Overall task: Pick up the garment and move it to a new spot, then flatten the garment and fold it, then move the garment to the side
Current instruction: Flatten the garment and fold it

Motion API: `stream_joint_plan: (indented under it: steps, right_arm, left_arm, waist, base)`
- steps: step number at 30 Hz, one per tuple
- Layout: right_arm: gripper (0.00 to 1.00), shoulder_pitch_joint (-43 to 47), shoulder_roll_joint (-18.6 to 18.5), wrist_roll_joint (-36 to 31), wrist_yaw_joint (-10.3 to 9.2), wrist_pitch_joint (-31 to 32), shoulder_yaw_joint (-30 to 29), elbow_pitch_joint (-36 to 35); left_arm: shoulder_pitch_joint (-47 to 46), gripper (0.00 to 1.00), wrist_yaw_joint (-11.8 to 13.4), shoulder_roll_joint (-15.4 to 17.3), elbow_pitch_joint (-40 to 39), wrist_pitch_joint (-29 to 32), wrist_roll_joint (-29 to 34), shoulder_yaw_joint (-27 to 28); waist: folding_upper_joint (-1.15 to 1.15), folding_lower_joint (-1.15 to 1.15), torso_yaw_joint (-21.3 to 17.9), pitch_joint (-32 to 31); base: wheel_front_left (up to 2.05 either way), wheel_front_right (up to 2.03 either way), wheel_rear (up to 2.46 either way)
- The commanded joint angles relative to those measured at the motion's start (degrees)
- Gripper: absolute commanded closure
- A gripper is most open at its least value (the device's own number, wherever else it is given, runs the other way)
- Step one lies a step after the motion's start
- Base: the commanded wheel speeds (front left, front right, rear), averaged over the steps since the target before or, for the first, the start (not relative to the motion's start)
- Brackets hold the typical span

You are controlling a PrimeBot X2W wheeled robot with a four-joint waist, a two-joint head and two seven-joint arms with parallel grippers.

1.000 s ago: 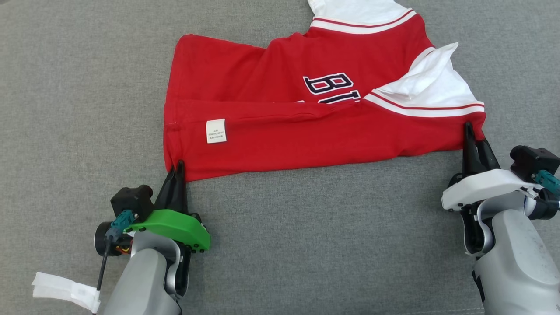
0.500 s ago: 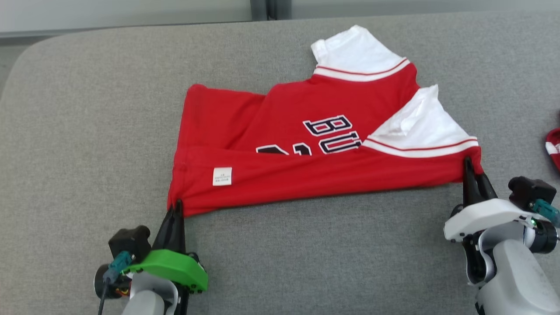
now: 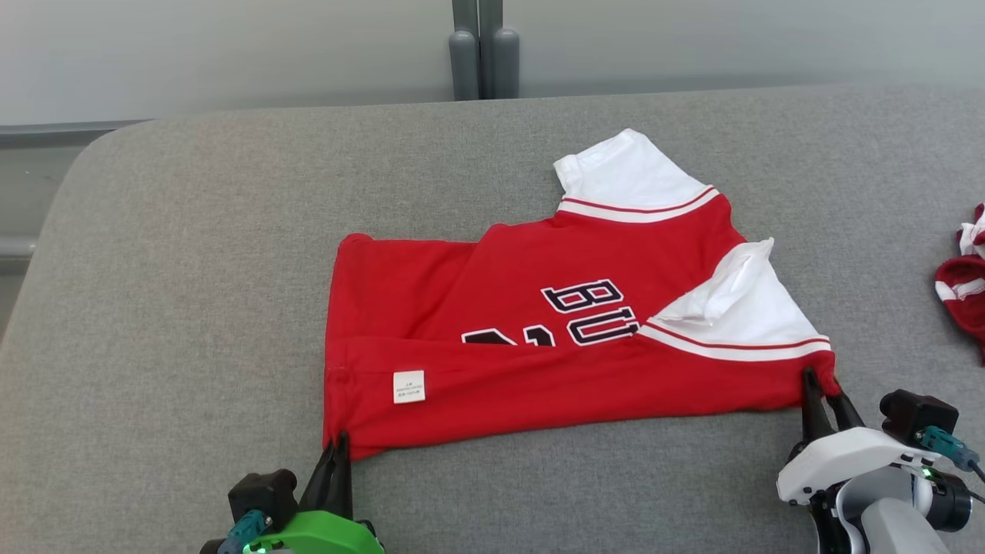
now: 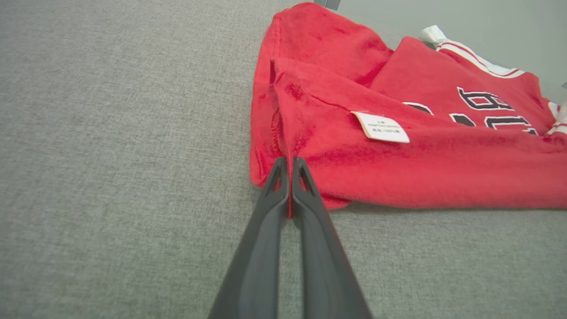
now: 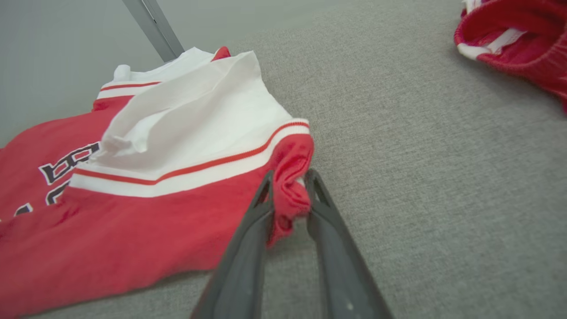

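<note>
Head view: red-and-white garment point(image 3: 539, 362) lies part-folded mid surface point(image 3: 192, 269); left gripper point(image 3: 338, 446) pinched closed on its near left hem corner; right gripper point(image 3: 820, 387) clamped on bunched near right corner. Second red cloth point(image 3: 962, 292) well apart, far right.

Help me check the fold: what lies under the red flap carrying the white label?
The jersey's red front, whose dark lettering the flap partly covers; anything deeper is hidden.
</note>
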Motion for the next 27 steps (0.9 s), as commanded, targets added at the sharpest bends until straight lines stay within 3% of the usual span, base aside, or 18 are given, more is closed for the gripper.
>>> stream_joint_plan:
  steps: [1,8,13,19,27]
  right_arm:
    - [0.0,-0.33,-0.1,-0.62,-0.1,-0.15,-0.34,0.37]
    - [0.0,-4.02,0.18,-3.1,-0.1,-0.15,-2.21,-1.44]
    - [0.0,-8.46,0.29,-4.52,-0.1,-0.15,-1.29,-2.4]
    - [0.0,-15.02,0.0,-5.59,-0.1,-0.15,2.38,-1.3]
    - [0.0,-22.42,0.05,-5.14,-0.1,-0.15,7.52,0.9]
  left_arm:
    - [-0.57,0.0,0.5,0.34,-0.37,0.03,-0.13,-0.12]
    - [-3.62,0.0,1.13,0.33,-3.97,0.03,-0.3,1.45]
    - [-9.82,0.0,0.67,0.33,-1.49,0.03,-0.53,2.15]
    - [-21.55,0.0,1.29,0.33,8.29,0.02,1.49,3.09]
    - [-34.14,0.0,0.25,0.77,21.96,0.21,1.94,2.39]
  waist:
    - [0.0,0.0,-0.08,0.74]
    - [0.0,0.0,-0.28,2.57]
    - [0.0,0.0,-0.75,4.77]
    - [0.0,0.0,-1.81,7.89]
    - [0.0,0.0,-3.0,11.4]
  base:
    - [0.0,0.0,0.0]
    - [0.0,0.0,0.0]
    - [0.0,0.0,0.0]
    - [0.0,0.0,0.0]
    - [0.0,0.0,0.0]
